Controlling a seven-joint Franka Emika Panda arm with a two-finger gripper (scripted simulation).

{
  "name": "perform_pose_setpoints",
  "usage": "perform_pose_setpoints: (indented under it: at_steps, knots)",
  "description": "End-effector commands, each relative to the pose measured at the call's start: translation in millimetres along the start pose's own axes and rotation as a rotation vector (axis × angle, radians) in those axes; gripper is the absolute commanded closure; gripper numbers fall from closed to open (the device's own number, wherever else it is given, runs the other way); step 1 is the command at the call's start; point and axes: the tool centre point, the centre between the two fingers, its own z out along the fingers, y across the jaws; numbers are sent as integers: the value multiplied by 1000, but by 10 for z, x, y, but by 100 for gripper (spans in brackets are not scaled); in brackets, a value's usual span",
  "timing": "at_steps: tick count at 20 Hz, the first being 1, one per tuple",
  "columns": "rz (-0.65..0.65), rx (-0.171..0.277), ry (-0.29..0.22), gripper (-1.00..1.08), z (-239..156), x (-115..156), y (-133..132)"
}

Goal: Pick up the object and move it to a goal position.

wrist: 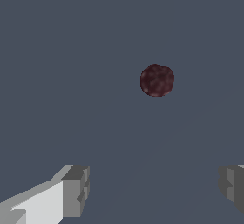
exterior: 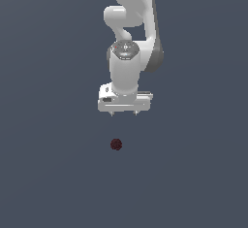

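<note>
Ball [exterior: 116,144] round — no long axis; gripper [exterior: 124,113] spread, apart.

A white robot arm [exterior: 131,38] reaches down from the top of the exterior view over a plain dark blue-grey floor [exterior: 48,173]. Its gripper [exterior: 124,114] points straight down, the two short jaws set apart with nothing between them. A small dark red ball [exterior: 116,144] lies on the floor, apart from the jaws and untouched.
</note>
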Motion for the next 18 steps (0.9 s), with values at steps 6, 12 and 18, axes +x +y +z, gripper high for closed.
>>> perform_pose_setpoints:
  at_steps: [6,12,18]
  knots:
    - [0,2,6,-92,-18,-2,-37]
    - [11,5,13,-92,-46,-12,-81]
    - [-12,3,12,-92,-32,4,-72]
